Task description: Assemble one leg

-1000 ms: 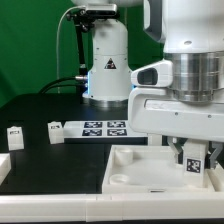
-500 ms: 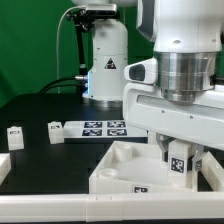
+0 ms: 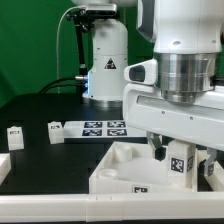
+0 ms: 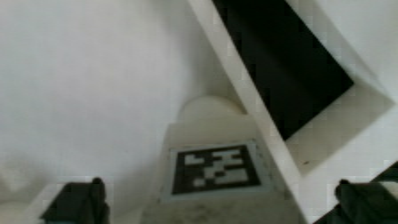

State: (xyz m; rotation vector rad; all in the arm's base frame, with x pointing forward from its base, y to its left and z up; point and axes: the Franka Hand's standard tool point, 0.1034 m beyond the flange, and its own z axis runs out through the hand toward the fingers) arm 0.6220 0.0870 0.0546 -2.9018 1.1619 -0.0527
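The leg (image 3: 180, 164), a small white post with a black-and-white tag, stands upright on the large white panel (image 3: 120, 170) near its corner at the exterior view's right. My gripper (image 3: 182, 166) hangs straight over it with a finger on each side. In the wrist view the leg (image 4: 217, 160) sits midway in the gripper (image 4: 217, 205). Both dark fingertips (image 4: 71, 203) stand clear of its sides, so the gripper is open around the leg without touching it. The panel (image 4: 89, 90) fills most of that view.
Two more tagged white legs (image 3: 14, 135) (image 3: 55, 131) stand on the black table at the exterior view's left, with another white part (image 3: 3, 166) at the edge. The marker board (image 3: 105, 127) lies behind the panel, in front of the robot base (image 3: 108, 60).
One second ago the arm and the panel were further toward the exterior view's right. Both have shifted left and the panel has turned. Over the last half second the gripper's fingers have opened away from the leg.
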